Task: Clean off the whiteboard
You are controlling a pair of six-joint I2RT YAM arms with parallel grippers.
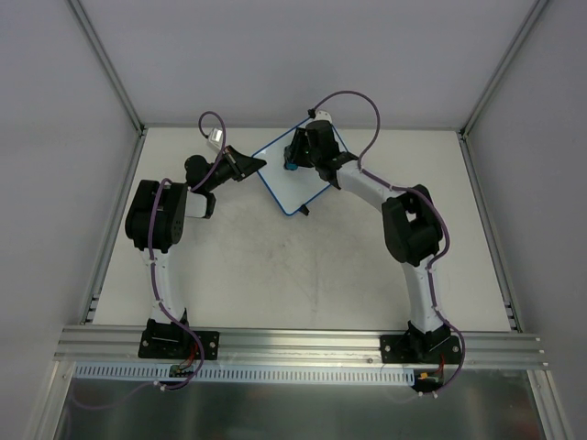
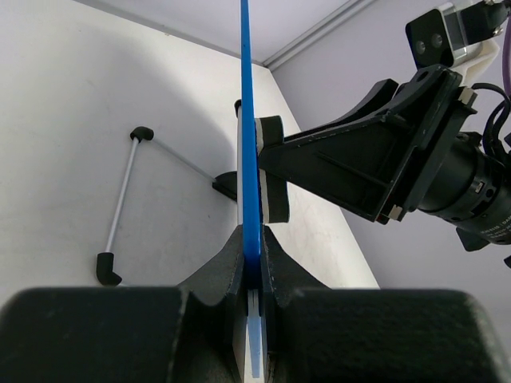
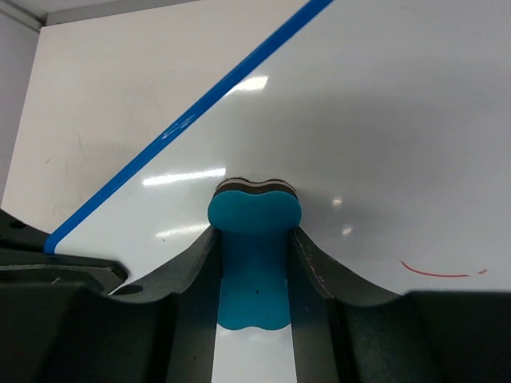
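1 whiteboard point(image 1: 289, 194), prob. 1 red mark point(image 3: 435, 273)

The left arm point(image 1: 160, 284) and right arm point(image 1: 421, 298) have white tubular links, bulky black joint housings, looping purple cables point(image 1: 353, 93), and a matte black left gripper point(image 2: 251, 263) and right gripper point(image 3: 254, 239).

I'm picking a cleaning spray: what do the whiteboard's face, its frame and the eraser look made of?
Whiteboard: smooth, glossy coated face, possibly melamine or painted steel; it shows sharp light glints. Frame: blue, probably plastic, slightly scuffed. Eraser: matte teal foam-like body, with a dark felt-looking layer against the board.
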